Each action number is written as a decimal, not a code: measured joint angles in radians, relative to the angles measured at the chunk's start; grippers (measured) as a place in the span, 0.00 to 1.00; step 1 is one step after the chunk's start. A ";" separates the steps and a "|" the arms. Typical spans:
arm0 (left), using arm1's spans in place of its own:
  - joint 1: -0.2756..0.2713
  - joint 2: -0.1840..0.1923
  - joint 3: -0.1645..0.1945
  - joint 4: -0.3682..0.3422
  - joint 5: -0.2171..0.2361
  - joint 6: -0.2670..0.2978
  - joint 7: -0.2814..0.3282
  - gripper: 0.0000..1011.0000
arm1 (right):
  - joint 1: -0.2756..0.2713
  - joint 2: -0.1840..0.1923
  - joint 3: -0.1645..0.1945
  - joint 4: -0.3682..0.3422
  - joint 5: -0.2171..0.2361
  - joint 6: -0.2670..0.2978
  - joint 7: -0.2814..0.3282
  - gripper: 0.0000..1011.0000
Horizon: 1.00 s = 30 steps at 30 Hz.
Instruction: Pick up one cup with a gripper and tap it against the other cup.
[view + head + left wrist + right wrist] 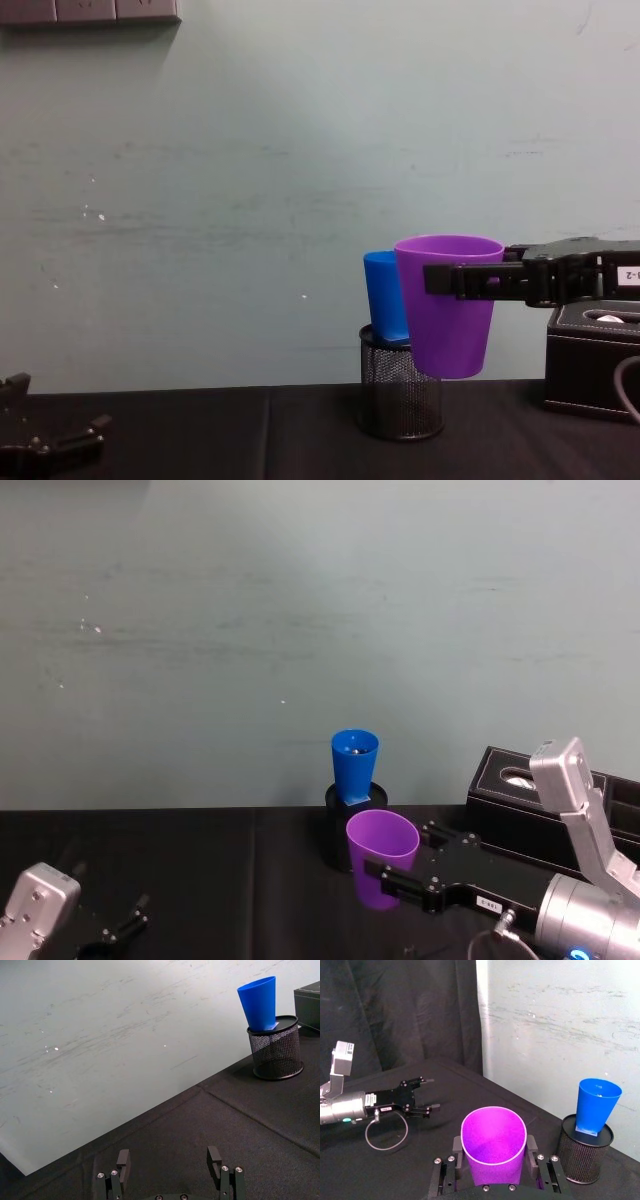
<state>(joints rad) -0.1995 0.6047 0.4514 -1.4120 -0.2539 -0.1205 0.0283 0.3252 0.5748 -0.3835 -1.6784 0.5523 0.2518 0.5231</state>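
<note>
Pinching the empty purple cup [382, 852], right gripper [405, 860] fingers [400, 885]; blue cup [354, 765] on mesh holder [335, 832]; left gripper [167, 1156] fingers [123, 1158] spread.

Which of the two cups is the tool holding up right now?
The purple cup, clamped in the right tool, clear of the table. The blue cup stands on the mesh holder. The left tool sits idle, open.

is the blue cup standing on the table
No, the blue cup sits on the mesh holder, its base on the flat top.
</note>
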 joint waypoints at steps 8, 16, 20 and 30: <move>0.000 0.000 0.000 0.000 0.000 0.000 0.000 0.99 | 0.000 0.000 0.000 0.000 0.000 0.000 0.000 0.72; 0.000 0.000 0.000 0.000 0.000 0.000 0.000 0.99 | 0.006 0.005 -0.012 0.002 -0.002 0.001 -0.002 0.72; 0.000 0.000 0.000 0.000 0.000 0.000 0.000 0.99 | 0.023 0.008 -0.029 0.014 -0.009 0.005 -0.011 0.72; 0.000 0.000 0.000 0.000 0.000 0.000 0.000 0.99 | 0.092 -0.028 -0.071 0.103 -0.019 0.002 -0.035 0.72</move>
<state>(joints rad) -0.1995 0.6047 0.4514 -1.4119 -0.2539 -0.1205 0.0283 0.4170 0.5468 -0.4546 -1.5755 0.5335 0.2539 0.4879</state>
